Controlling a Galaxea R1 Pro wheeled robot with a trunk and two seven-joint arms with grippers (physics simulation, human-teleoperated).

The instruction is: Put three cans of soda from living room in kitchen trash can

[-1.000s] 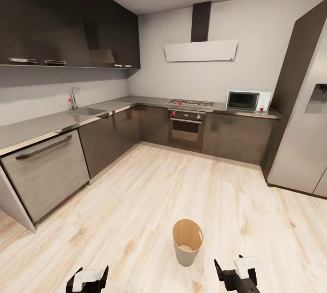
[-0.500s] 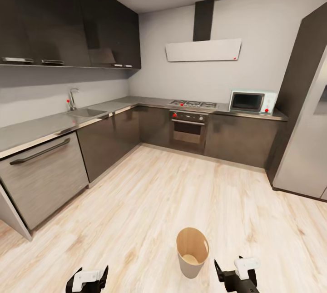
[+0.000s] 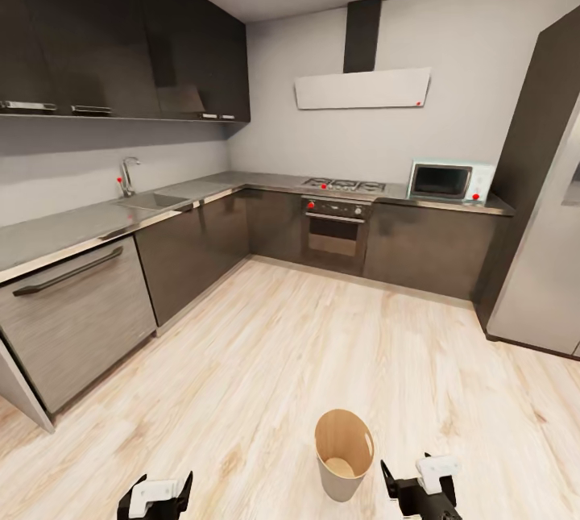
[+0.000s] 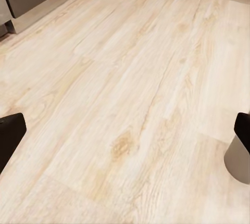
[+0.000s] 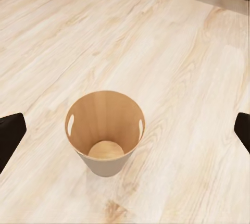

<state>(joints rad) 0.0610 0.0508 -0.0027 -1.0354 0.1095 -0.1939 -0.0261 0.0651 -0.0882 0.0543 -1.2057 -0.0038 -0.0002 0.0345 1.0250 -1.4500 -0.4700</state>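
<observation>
1. The robot is standing in the kitchen, facing the tash can (image 3: 344,454), which is sitting upright on the wooden floor (image 3: 266,359) just ahead of it, nearer the right pincer (image 3: 412,490) than the left pincer (image 3: 155,498).
2. Both pincers are hanging low at the front; in the wrist views each one's dark fingertips are showing far apart at the picture edges, so both are gaping wide and carrying nothing.
3. The right wrist view is looking straight down into the tash can (image 5: 104,132): the coppery inside is showing a bare bottom, and no soda can is lying in it.
4. By my judgement the step in hand is reaching for the tash can with the right arm to pick it up, since neither pincer is loaded.
5. To do it well, the base should be holding still by the tash can, and the right arm should be reaching out to it.
</observation>
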